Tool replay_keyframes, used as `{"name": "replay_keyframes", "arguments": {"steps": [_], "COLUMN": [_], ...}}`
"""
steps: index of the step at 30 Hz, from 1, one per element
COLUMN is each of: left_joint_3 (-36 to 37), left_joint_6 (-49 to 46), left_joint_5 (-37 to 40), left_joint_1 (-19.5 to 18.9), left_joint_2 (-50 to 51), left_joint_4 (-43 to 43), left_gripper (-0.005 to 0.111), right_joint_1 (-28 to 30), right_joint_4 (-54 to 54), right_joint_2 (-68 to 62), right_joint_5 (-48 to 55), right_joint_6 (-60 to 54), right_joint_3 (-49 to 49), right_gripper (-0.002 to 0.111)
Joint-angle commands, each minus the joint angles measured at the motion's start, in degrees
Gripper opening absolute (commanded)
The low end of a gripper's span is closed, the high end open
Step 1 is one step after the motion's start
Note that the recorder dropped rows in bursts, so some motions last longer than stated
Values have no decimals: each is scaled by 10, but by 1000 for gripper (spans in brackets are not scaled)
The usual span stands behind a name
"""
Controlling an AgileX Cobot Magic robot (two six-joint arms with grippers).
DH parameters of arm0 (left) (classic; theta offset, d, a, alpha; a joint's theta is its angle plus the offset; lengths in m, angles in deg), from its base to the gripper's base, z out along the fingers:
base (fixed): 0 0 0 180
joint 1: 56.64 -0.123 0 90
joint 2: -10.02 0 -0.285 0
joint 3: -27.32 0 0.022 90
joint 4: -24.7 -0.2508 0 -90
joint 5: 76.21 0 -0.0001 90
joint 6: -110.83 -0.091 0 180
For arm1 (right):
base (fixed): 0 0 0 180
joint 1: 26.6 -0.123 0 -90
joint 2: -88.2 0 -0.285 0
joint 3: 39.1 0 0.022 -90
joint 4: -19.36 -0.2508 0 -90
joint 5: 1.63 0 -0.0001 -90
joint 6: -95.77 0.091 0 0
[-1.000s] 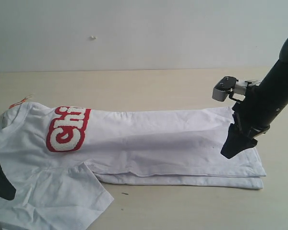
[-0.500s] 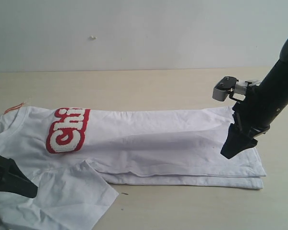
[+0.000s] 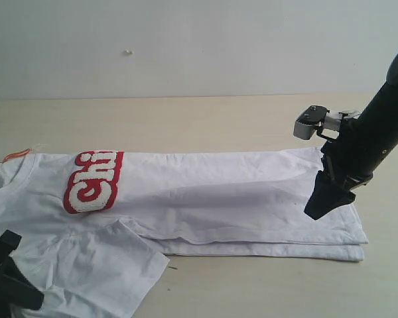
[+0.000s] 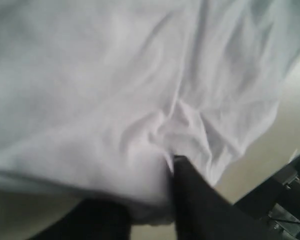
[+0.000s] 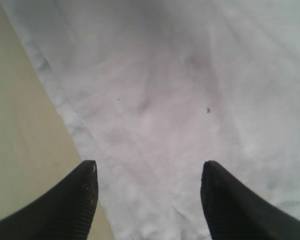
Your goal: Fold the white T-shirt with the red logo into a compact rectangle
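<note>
White T-shirt (image 3: 219, 192), one, with one red logo (image 3: 93, 180); left gripper (image 4: 167, 167) clamped on it, right gripper (image 5: 147, 172) part open, empty.

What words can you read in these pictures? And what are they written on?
"Chi": big fuzzy white letters outlined in red, the red logo on the chest of the white T-shirt. The rest of the word is hidden under the fold.
Orange tag at the shirt's neck: too small to read.
Both wrist views show no writing.
</note>
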Motion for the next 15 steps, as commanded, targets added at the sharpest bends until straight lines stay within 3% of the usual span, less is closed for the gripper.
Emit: {"name": "replay_keyframes", "arguments": {"steps": [1, 4, 8, 15], "left_joint_3": [2, -2, -23, -25], "left_joint_6": [-10, -10, -23, -56], "left_joint_5": [-28, 9, 148, 161], "left_joint_1": [-1, -1, -1, -1], "left_joint_2": [6, 6, 6, 6], "left_joint_4": [12, 23, 28, 203], "left_gripper": [2, 3, 3, 3], "right_joint_1": [3, 3, 3, 3], "right_joint_4": [-16, -16, -16, -16], "right_joint_2": [0, 0, 0, 0], "right_joint_5": [6, 6, 6, 10], "right_joint_6": [-8, -8, -8, -13], "right_joint_3": [0, 0, 0, 0], "right_gripper": [59, 59, 59, 59]}}
